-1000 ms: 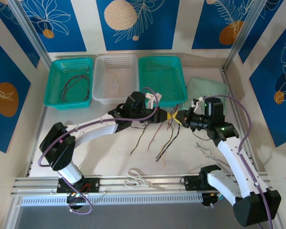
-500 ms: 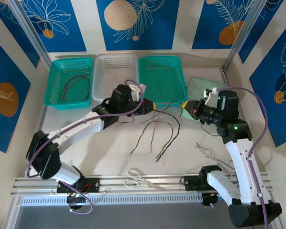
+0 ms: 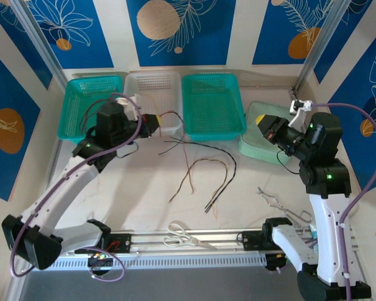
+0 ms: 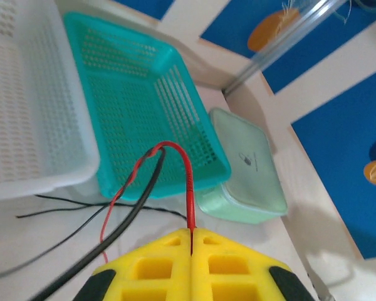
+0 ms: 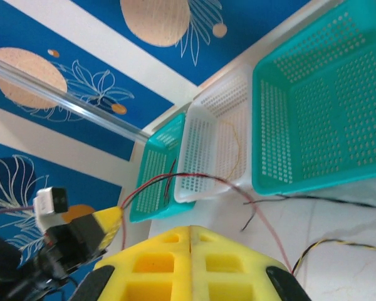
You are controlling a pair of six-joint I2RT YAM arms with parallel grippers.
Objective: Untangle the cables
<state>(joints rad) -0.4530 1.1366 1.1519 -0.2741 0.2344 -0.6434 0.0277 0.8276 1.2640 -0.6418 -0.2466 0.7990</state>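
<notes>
the left gripper [image 4: 192, 233], fingers pinching a red cable [image 4: 187, 182], hangs at the front of the white basket [image 3: 169, 88]. the other cables [image 3: 208, 162] lie loose on the table [image 3: 138, 188] before the teal basket [image 3: 213, 103]. the right gripper [image 3: 263, 120], fingers pressed together on nothing, hovers over a green box [image 3: 254, 147].

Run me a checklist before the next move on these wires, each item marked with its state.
1. Hold of the left gripper on the red wire: ok, its fingers are shut on it.
2. That red wire free of the others: not ok, a black wire rises against its loop.
3. The right gripper free to help: ok, shut with nothing between its fingers.
4. The wires on the table separated: not ok, several cross each other.
5. The scissors out of the way: ok, by the front edge, apart from the wires.
</notes>
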